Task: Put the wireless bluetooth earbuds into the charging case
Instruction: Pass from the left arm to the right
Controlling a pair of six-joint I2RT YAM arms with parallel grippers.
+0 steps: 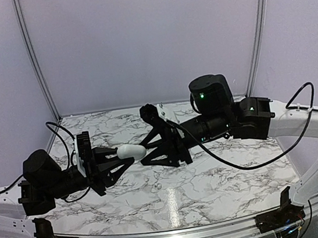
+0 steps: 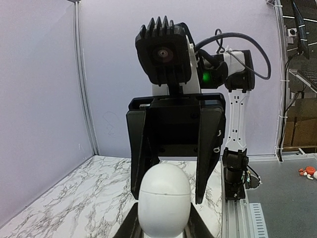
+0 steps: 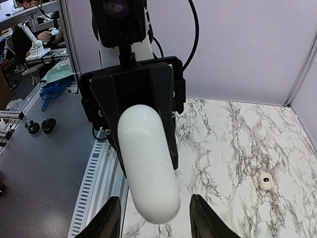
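Left pincer: clamped tight on the left end of the charging case, holding it lifted above the marble table with its free end pointing right.
Right pincer: jaws part-spread, one finger on each side of the case's right end, with a gap showing on both sides; no grip seen.
Case lid: looks shut, only a thin seam showing.
Likely reason: one arm holds out the case so the other can take it.
Earbud: lies on the table towards the far side, well apart from the case.
Count: two pincers, one case, one earbud visible; a second is not seen.
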